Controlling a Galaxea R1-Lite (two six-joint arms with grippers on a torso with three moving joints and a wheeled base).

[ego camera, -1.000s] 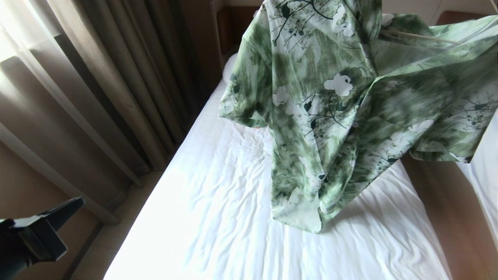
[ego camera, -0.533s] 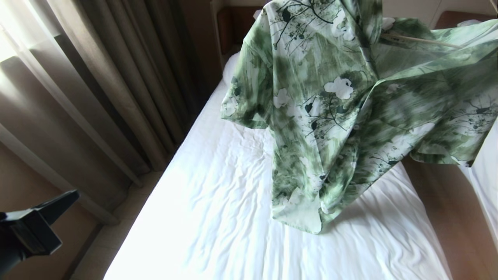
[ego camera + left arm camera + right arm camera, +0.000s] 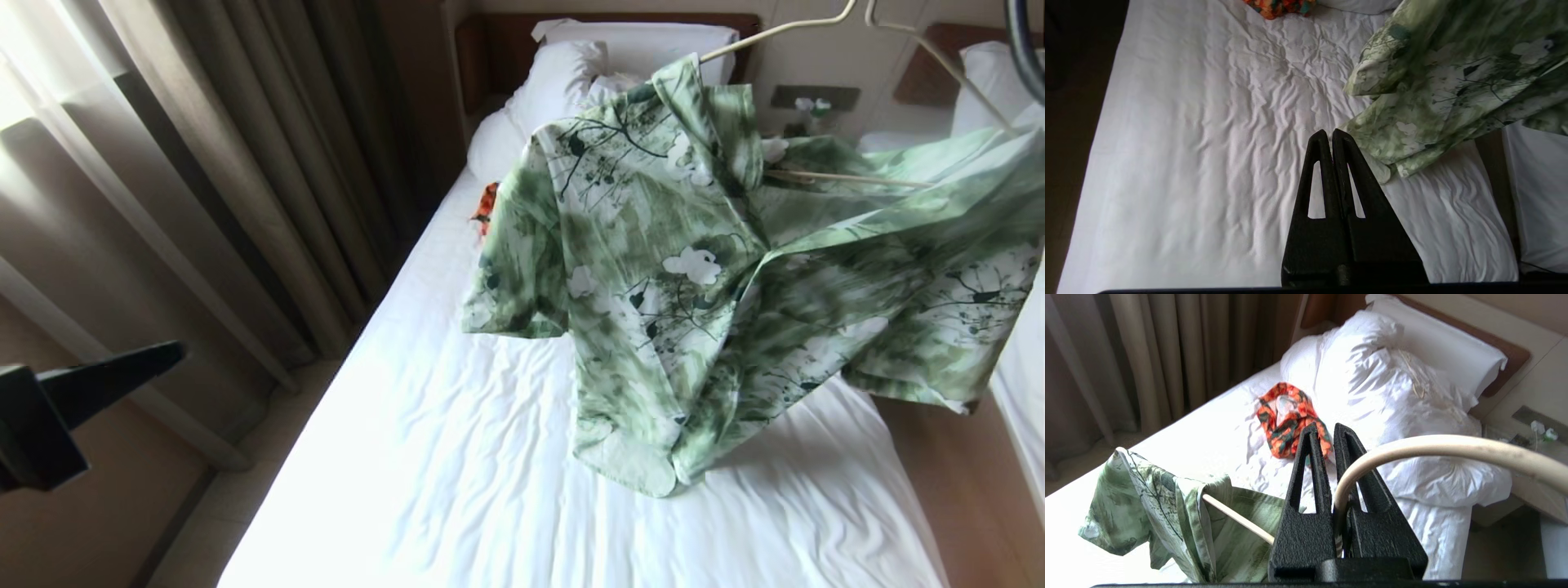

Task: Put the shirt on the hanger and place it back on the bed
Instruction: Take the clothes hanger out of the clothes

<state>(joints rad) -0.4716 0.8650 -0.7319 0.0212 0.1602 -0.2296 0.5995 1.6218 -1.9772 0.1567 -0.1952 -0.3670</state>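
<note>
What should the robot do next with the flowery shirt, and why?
Probably lower it a bit more. The right gripper is shut on the hanger, holding it up in the air, and only the bottom of the shirt touches the bed. The left gripper is shut, holding nothing.

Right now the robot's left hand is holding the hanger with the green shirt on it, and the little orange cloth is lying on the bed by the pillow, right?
Not quite: the right hand holds the hanger, as the right wrist view shows. The left hand is shut and empty. The green shirt does hang on it, and the orange cloth lies on the bed by the pillow.
</note>
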